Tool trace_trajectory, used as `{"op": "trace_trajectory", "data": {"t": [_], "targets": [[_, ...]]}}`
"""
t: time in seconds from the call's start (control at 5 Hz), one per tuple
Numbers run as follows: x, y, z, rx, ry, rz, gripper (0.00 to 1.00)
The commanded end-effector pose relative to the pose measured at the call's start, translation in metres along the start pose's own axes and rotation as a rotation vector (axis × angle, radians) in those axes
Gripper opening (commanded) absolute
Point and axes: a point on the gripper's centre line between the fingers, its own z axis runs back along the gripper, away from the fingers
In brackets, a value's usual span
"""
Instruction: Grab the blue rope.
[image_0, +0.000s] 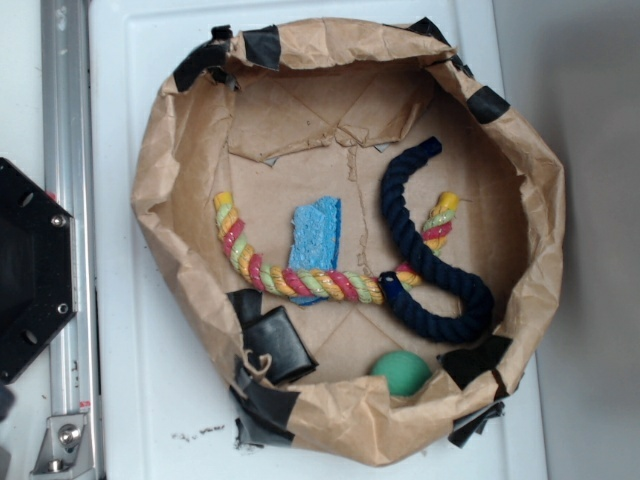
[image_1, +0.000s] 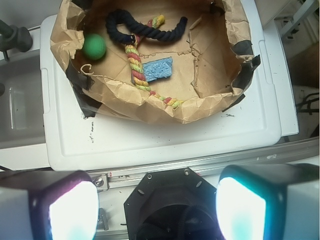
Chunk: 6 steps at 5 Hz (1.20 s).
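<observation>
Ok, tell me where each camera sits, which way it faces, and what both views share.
Exterior: overhead, facing straight down into the paper-lined bin; only the black robot base shows at the left edge.
Wrist: on the arm, held high and back, looking forward and down at the bin; two finger pads fill the bottom corners, jaws wide apart.
Shared: blue rope, multicoloured rope, light-blue sponge, green ball.

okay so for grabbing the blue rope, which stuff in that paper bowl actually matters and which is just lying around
Belongs to the job:
blue rope
gripper, open, far from the bowl

Just lying about:
multicoloured rope, crossed by the blue rope
light-blue sponge
green ball
paper bowl
</observation>
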Motion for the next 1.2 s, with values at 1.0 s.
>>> {"op": "trace_trajectory", "data": {"t": [1.0], "targets": [[0.109, 0.006, -0.089, 0.168, -0.245, -0.285, 1.0]]}}
